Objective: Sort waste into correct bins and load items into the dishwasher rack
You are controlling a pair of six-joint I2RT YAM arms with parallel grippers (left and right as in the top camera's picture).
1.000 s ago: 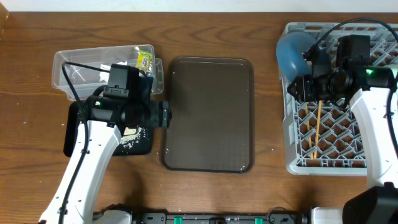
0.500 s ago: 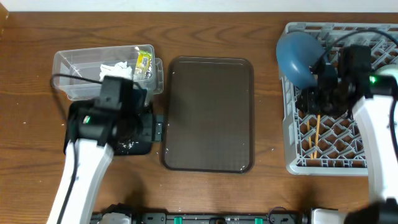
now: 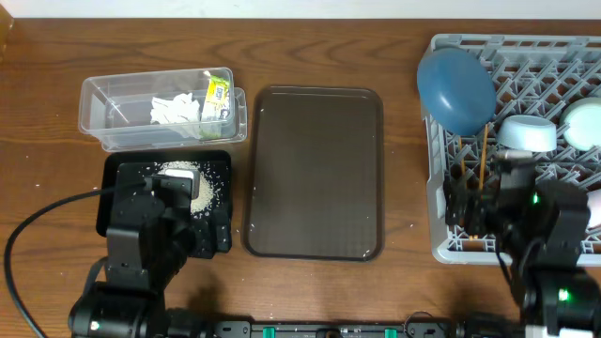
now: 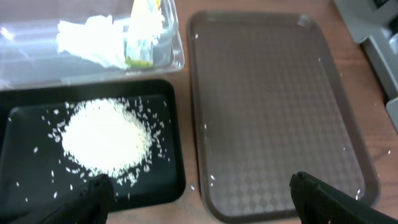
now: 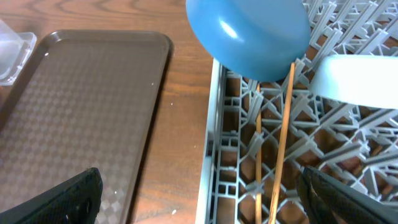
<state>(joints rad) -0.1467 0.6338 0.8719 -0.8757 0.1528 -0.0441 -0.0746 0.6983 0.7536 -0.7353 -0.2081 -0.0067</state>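
Left gripper (image 4: 202,198): jaws spread wide, empty. Rice (image 4: 106,137) heaped in black tray (image 4: 166,163); tissue (image 4: 87,46) and wrapper (image 4: 144,31) in clear tub (image 4: 177,59). Right gripper (image 5: 205,198): jaws released, empty. Blue bowl (image 5: 249,31) and chopsticks (image 5: 283,143) sit in rack (image 5: 214,163).

No text legible; the wrapper (image 4: 142,37) print (green-yellow) is unreadable.

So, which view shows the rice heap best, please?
The left wrist view: the rice heap lies whole in the black tray. Overhead, the left arm hides part of it; the right wrist view misses it.
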